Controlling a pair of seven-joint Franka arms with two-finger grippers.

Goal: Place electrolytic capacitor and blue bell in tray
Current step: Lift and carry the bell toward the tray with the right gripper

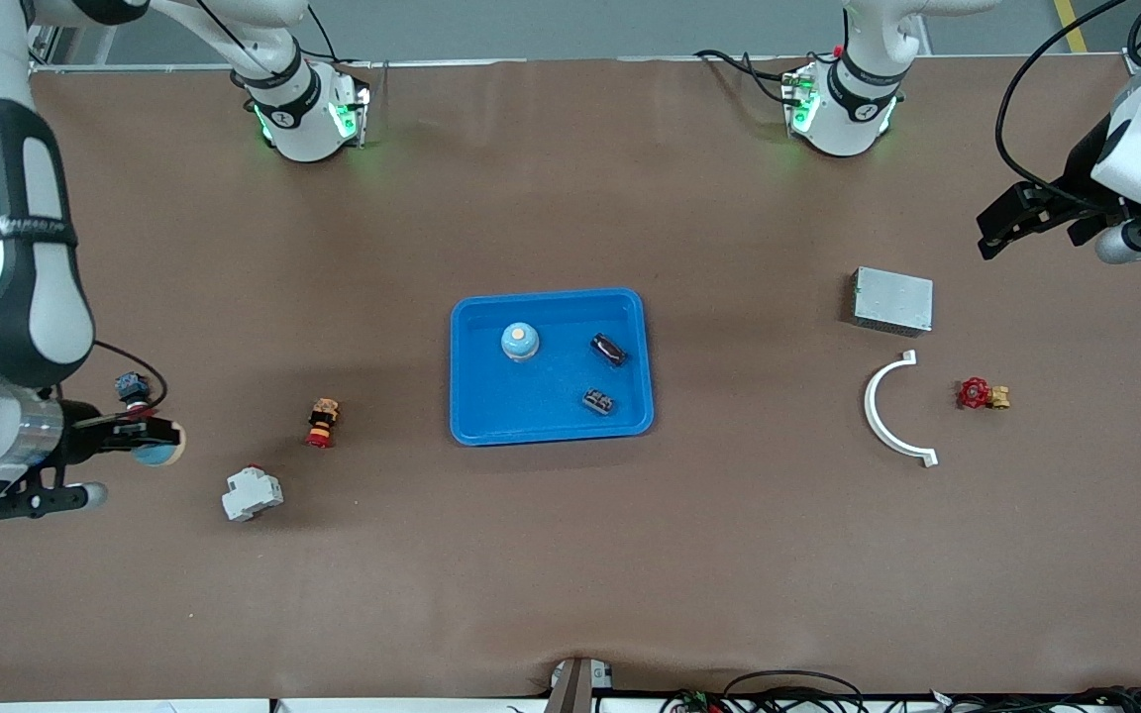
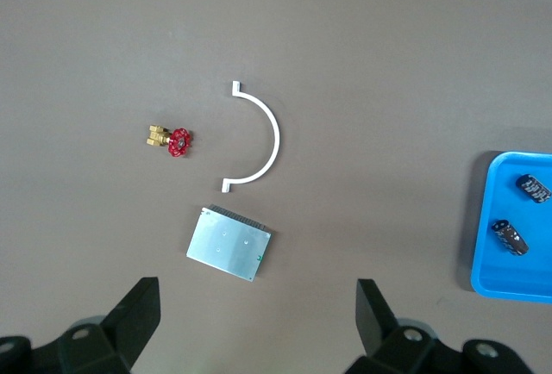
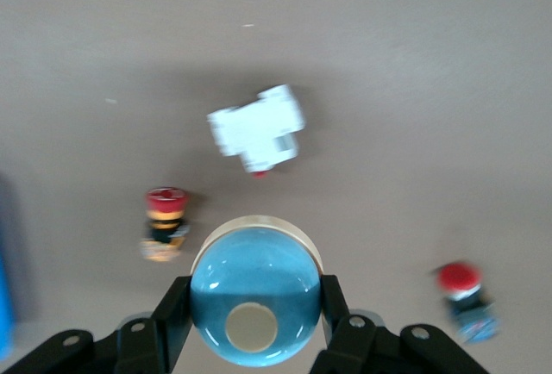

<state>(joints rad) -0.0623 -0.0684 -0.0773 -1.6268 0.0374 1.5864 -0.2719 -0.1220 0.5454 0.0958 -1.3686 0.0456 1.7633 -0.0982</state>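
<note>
My right gripper (image 1: pixel 156 443) is shut on a blue bell (image 3: pixel 255 292) and holds it above the table at the right arm's end. The bright blue tray (image 1: pixel 471 416) sits mid-table. In it lie a second blue bell (image 1: pixel 520 342), a black cylindrical electrolytic capacitor (image 1: pixel 608 349) (image 2: pixel 511 238) and another dark striped part (image 1: pixel 599 401) (image 2: pixel 535 187). My left gripper (image 1: pixel 994 236) (image 2: pixel 259 305) hangs open and empty over the left arm's end of the table, above bare table beside the grey metal box.
Under the right gripper lie a white breaker block (image 1: pixel 253 493) (image 3: pixel 257 128), a red-capped push button (image 1: pixel 323 423) (image 3: pixel 165 221) and a small red-and-blue button (image 1: pixel 132 386) (image 3: pixel 464 298). At the left arm's end are the grey metal box (image 1: pixel 892 300) (image 2: pixel 229 243), a white arc (image 1: pixel 895 411) and a red valve (image 1: pixel 982 394).
</note>
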